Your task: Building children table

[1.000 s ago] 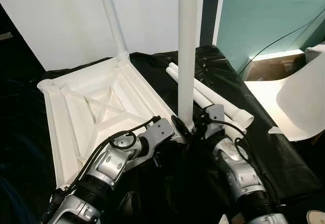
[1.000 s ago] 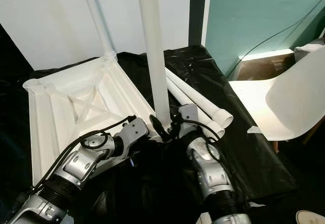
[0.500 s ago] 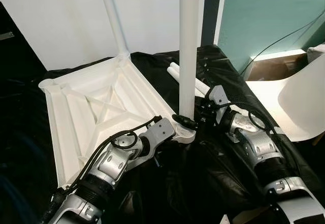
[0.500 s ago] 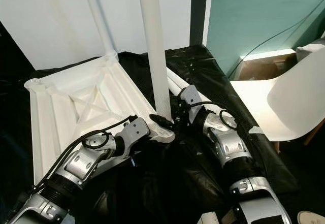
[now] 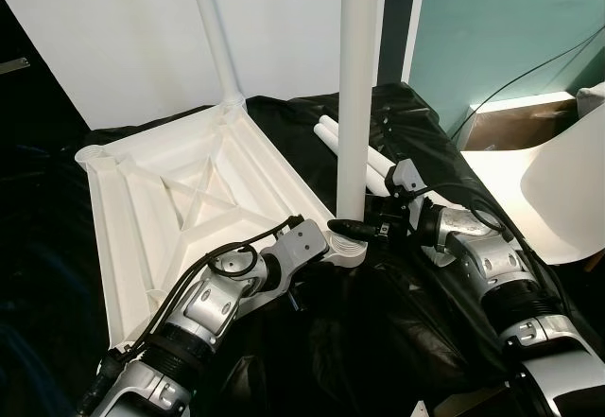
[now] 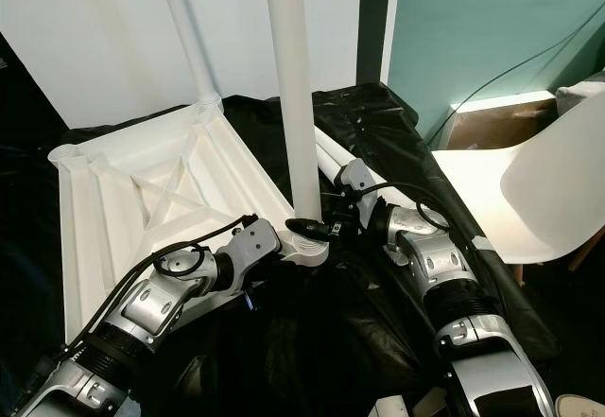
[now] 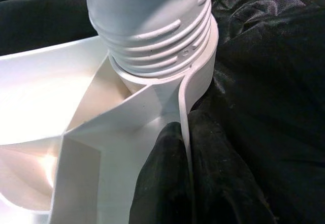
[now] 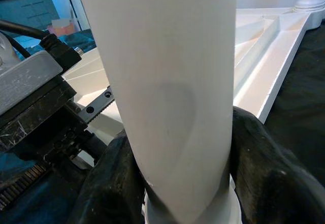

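Note:
The white tabletop (image 5: 180,199) lies upside down on black cloth. One white leg (image 5: 216,39) stands in its far corner. A second leg (image 5: 357,95) stands upright in the near corner socket (image 5: 348,247), and its threaded end (image 7: 152,36) sits partly in that socket. My right gripper (image 5: 354,227) is shut around this leg just above the socket, with black fingers (image 8: 264,173) on both sides of it. My left gripper (image 7: 187,183) is shut on the tabletop's thin rim right below the socket. Two loose legs (image 5: 328,135) lie on the cloth behind.
A white chair (image 5: 567,185) stands close on the right, beside the table edge. A white board (image 5: 113,48) leans behind the tabletop. An empty corner socket (image 5: 95,157) is at the tabletop's left. A cable (image 5: 515,81) hangs against the teal wall.
My right forearm has swung out to the right and its wrist has turned around the upright leg while staying shut on it. The left gripper keeps its hold on the rim.

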`<state>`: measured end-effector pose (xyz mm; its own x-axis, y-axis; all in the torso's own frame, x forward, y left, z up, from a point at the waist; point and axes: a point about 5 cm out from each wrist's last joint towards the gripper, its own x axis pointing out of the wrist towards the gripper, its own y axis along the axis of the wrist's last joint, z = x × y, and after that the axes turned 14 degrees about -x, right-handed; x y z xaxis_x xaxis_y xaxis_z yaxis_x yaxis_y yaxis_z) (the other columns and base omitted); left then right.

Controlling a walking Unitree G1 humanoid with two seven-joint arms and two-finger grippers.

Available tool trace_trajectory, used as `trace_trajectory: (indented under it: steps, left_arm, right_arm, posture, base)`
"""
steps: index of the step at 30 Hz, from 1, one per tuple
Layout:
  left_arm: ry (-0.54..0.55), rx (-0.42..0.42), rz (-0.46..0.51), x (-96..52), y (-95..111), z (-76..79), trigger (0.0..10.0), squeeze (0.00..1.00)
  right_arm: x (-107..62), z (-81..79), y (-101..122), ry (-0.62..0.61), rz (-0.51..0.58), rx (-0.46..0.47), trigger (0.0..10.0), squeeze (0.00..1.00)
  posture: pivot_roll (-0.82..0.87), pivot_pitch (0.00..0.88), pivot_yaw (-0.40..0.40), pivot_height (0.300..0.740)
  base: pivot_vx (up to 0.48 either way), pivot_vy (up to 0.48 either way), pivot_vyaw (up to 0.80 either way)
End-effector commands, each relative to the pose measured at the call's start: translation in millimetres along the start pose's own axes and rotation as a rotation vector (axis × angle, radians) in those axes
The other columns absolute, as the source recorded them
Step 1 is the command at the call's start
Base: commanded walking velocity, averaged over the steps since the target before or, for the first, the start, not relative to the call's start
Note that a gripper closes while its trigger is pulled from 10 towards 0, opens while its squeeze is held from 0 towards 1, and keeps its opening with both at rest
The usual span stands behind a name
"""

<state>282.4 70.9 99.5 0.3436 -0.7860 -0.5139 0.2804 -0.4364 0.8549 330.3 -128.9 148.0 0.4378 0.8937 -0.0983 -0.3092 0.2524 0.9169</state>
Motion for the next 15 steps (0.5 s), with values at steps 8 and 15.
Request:
trace_trajectory:
  steps: [8,15]
  left_arm:
    - [-0.082,-0.072,-0.116,9.7,-32.0,11.6,10.0,0.0]
    - [-0.086,-0.068,-0.112,10.1,-29.2,11.5,10.0,0.0]
  right_arm:
    - [-0.1,-23.7,-16.1,-0.757,-0.083,-0.039,0.0,0.0]
    - [-1.5,-31.8,-14.5,-0.863,-0.077,-0.018,0.0,0.0]
  posture:
    - [0.04,0.0,0.059,0.74]
    - [0.04,0.0,0.061,0.74]
  base:
    - [0.0,0.0,0.0]
    - [0.0,0.0,0.0]
